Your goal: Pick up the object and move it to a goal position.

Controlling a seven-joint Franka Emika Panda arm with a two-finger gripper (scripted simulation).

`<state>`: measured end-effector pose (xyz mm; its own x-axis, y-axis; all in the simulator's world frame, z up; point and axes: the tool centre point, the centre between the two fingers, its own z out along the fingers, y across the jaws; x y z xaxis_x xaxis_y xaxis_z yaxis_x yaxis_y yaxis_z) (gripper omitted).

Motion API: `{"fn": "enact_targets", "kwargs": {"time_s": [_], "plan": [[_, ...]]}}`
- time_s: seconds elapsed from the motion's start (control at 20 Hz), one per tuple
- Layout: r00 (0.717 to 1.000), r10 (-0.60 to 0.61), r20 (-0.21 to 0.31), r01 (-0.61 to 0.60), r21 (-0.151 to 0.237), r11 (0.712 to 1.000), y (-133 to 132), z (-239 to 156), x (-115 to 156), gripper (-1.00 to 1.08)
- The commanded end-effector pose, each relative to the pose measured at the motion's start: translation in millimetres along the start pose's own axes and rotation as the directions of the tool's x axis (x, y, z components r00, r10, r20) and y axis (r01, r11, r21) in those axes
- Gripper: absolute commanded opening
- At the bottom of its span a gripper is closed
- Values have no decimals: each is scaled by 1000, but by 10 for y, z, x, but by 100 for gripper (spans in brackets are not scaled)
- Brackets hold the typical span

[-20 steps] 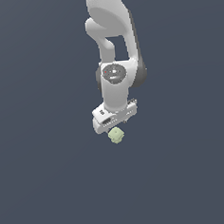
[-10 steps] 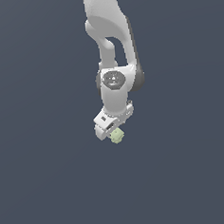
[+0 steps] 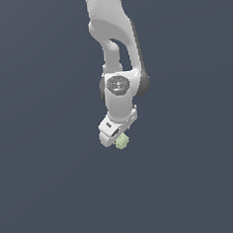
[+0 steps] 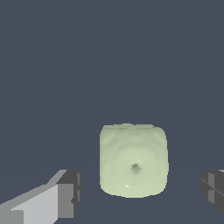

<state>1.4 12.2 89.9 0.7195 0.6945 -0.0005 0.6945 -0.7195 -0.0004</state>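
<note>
The object (image 3: pixel 122 141) is a small pale yellow-green lumpy cube lying on the dark grey surface. The white gripper (image 3: pixel 117 139) hangs tilted right over it, at the end of the white arm. In the wrist view the object (image 4: pixel 133 162) sits between the two dark fingertips (image 4: pixel 72 192), closer to one pad, with a gap showing on each side. The gripper (image 4: pixel 142 192) is open and stands around the object without touching it.
A flat dark grey surface (image 3: pixel 50 193) spreads all around. The arm's white links (image 3: pixel 113 34) rise above the gripper toward the top of the exterior view.
The hand has turned and tilted over the object, bringing the fingers down around it. The object has stayed in place.
</note>
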Motion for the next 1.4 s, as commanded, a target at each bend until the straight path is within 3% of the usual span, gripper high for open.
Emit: {"fn": "enact_targets", "kwargs": {"time_s": [0.0,0.75,0.8,1.35], "plan": [[1000,0,0,0,0,1000,0,14,0,100],[1000,-5,0,5,0,1000,1,503,-1,100],[1000,-5,0,5,0,1000,1,503,-1,-100],[1000,-4,-1,4,-1,1000,7,493,-4,-100]]}}
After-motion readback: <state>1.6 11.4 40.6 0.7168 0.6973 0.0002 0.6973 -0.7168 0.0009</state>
